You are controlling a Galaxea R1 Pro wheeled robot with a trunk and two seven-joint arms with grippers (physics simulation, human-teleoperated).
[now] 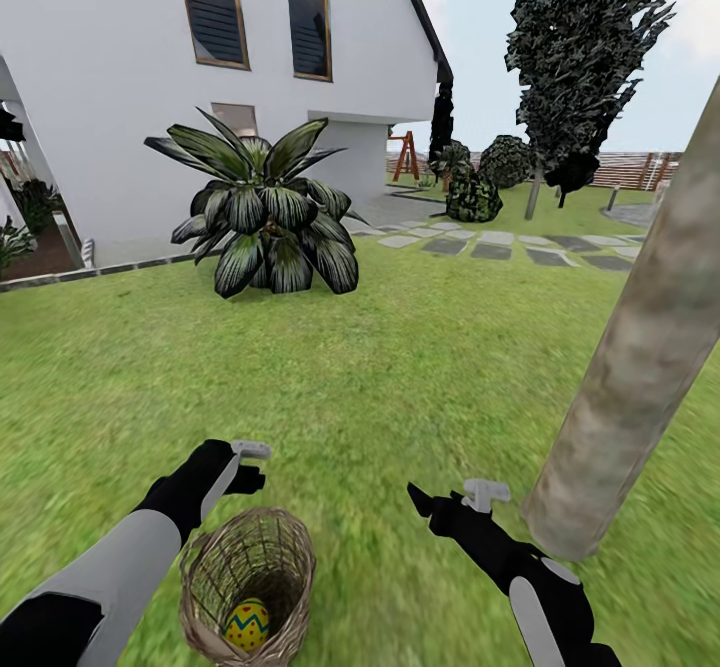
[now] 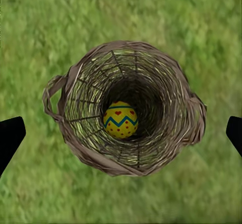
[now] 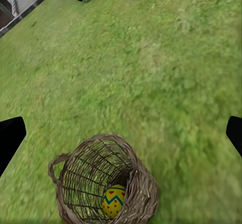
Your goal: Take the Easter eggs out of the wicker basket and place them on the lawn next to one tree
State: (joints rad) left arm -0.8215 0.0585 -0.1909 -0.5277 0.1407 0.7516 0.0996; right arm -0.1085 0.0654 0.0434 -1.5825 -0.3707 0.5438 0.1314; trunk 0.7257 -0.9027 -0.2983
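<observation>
- Basket (image 1: 250, 587): round wicker bowl standing on the lawn (image 1: 400, 367), directly below the left hand (image 1: 240, 467); the left wrist view looks straight down its mouth.
- Egg (image 2: 120, 119): one yellow egg with red dots and a blue zigzag, lying at the bottom of the basket. No other egg can be seen inside.
- Tree (image 1: 640, 367): bare grey-brown trunk rising from the grass just beside the right hand (image 1: 470, 502), near the basket.
- Left hand: released, fingers spread wide either side of the basket rim, holding nothing.
- Right hand: released, empty, hanging over bare grass between basket and trunk.
- Step in hand, as judged: fetch the egg. Lower the left hand straight down the centre, keep the fingers clear of the wicker wall, and clench only once they straddle the egg, since it would likely roll if nudged.
</observation>
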